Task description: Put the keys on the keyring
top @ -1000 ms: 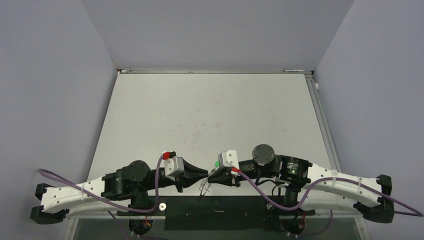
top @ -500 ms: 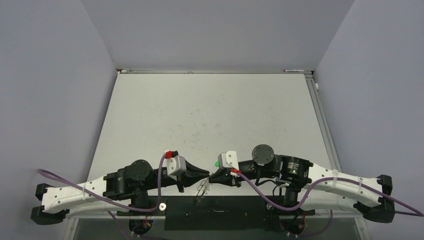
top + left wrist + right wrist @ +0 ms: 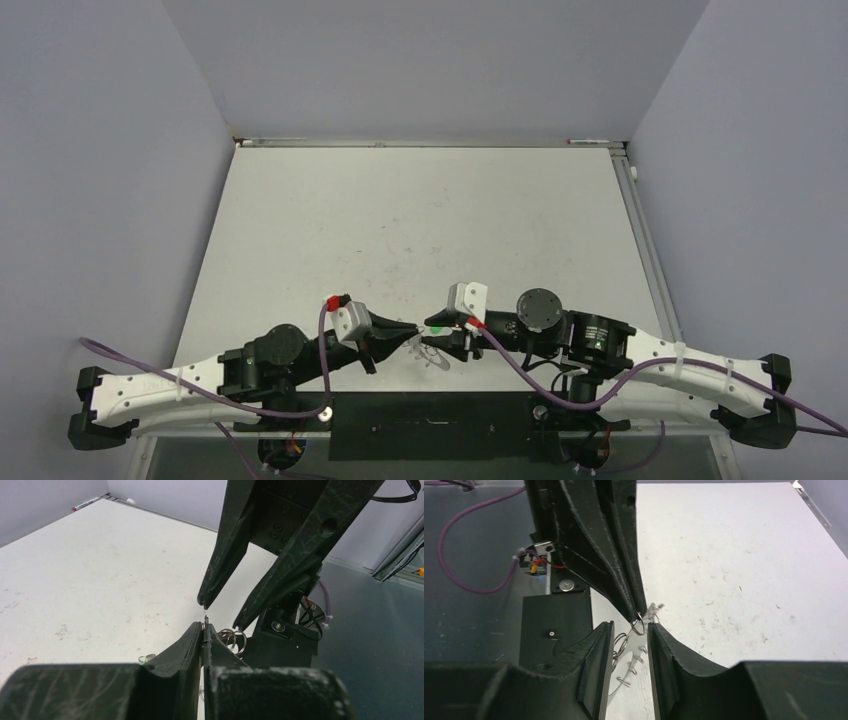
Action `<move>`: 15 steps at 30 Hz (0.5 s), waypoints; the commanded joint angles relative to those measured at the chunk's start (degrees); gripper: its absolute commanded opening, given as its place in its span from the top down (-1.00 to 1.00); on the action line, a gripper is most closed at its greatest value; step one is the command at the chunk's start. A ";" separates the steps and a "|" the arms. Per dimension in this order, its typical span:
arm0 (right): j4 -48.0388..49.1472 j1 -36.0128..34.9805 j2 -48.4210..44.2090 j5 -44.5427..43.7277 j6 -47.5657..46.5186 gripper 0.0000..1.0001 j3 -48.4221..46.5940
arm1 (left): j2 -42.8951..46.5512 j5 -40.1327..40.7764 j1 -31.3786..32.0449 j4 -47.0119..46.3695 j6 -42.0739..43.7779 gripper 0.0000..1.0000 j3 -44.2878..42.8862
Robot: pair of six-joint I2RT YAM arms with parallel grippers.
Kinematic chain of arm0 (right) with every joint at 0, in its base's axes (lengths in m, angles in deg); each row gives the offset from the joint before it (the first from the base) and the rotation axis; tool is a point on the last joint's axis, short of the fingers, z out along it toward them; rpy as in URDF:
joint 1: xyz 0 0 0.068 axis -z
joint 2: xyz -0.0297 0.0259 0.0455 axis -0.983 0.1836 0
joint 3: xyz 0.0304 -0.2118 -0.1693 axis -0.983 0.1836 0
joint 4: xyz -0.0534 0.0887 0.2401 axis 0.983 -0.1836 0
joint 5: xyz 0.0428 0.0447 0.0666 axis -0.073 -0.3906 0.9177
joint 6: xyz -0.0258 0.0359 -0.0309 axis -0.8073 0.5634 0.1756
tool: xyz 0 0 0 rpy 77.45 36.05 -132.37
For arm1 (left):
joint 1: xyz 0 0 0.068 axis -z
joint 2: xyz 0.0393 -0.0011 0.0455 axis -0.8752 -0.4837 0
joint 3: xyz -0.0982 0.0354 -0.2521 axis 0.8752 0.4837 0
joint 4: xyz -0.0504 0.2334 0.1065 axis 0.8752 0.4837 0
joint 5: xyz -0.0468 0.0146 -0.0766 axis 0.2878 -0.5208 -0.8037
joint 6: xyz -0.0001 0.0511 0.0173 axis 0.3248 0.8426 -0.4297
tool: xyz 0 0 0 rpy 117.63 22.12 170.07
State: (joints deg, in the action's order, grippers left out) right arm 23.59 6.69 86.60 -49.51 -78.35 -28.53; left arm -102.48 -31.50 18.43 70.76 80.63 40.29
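Note:
My left gripper [image 3: 412,331] is shut on the rim of the grey keyring [image 3: 432,357], pinching it at the fingertips [image 3: 205,626]. The ring hangs below them, and its small wire loops [image 3: 232,638] show beside the right finger. In the right wrist view the keyring [image 3: 625,645] dangles from the left gripper's tips with several loops along it. My right gripper [image 3: 630,630] is open, tip to tip with the left one, its fingers on either side of the ring's top loop. The tiny green key [image 3: 145,658] lies on the table beside the left finger and also shows in the top view [image 3: 437,327].
The white table [image 3: 420,220] stretches away behind both grippers. A black base plate [image 3: 430,425] runs along the near edge below the arms. Grey walls enclose the table on three sides.
Both grippers have moved away from the near edge high above the white table, carrying the keyring with them. The right wrist has swung forward.

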 commanded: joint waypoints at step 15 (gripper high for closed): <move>3.60 0.11 3.43 -3.43 -1.51 0.56 -1.58 | 4.73 -1.64 -0.14 -8.99 1.06 1.00 1.98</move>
State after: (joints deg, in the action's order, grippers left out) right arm 24.82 6.69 90.34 -54.31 -78.87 -28.53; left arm -99.31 -31.39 18.32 67.74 81.11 42.74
